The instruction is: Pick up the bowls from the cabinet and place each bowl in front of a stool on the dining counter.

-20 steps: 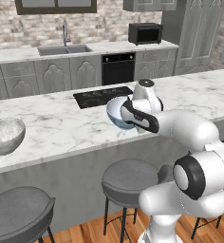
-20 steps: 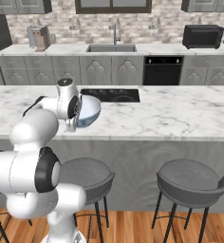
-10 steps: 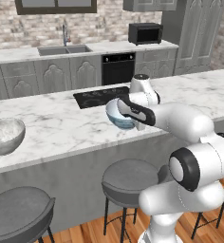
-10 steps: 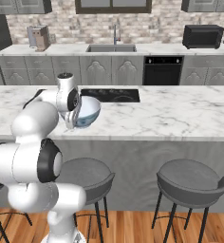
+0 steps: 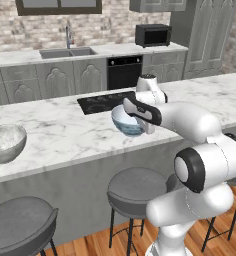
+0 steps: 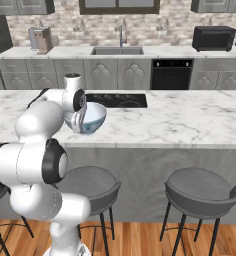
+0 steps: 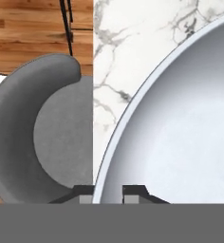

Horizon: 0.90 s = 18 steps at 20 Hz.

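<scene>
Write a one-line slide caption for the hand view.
Gripper open around the rim of a white bowl on the marble counter, a grey stool below.

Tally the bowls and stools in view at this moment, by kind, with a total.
Bowls: 2, a marbled bowl resting on the counter and a patterned bowl at the open gripper.
Stools: 3, a left stool, a middle stool and a right stool.
Total: 5.
</scene>
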{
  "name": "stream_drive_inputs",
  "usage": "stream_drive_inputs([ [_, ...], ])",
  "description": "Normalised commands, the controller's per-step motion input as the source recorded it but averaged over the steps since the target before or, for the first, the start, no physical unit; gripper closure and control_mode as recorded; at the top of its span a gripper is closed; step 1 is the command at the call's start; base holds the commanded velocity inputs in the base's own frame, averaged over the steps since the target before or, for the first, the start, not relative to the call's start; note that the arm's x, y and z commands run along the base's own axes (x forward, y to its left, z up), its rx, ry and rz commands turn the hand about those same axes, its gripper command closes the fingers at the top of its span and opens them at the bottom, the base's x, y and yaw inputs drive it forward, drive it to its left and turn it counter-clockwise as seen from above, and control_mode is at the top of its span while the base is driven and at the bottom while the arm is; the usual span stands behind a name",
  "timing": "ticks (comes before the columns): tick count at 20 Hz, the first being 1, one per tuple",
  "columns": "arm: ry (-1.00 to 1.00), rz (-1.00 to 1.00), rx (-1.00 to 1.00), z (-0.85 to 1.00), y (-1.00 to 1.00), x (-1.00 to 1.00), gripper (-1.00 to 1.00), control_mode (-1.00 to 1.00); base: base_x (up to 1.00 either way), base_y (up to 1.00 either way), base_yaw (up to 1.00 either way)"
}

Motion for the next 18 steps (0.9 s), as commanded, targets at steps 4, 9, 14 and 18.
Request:
stream_drive_inputs([
  [4, 0.0, 0.04, 0.0, -0.01, 0.0, 0.0, -1.0, -1.0, 0.0, 0.0, 0.0],
  [9, 0.0, 0.0, 0.0, 0.0, 0.0, 0.0, -1.0, -1.0, 0.0, 0.0, 0.0],
  [14, 0.01, 0.0, 0.0, 0.11, 0.0, 0.0, -1.0, -1.0, 0.0, 0.0, 0.0],
  [18, 0.05, -0.02, 0.0, 0.64, 0.0, -0.05, -1.0, -1.0, 0.0, 0.0, 0.0],
])
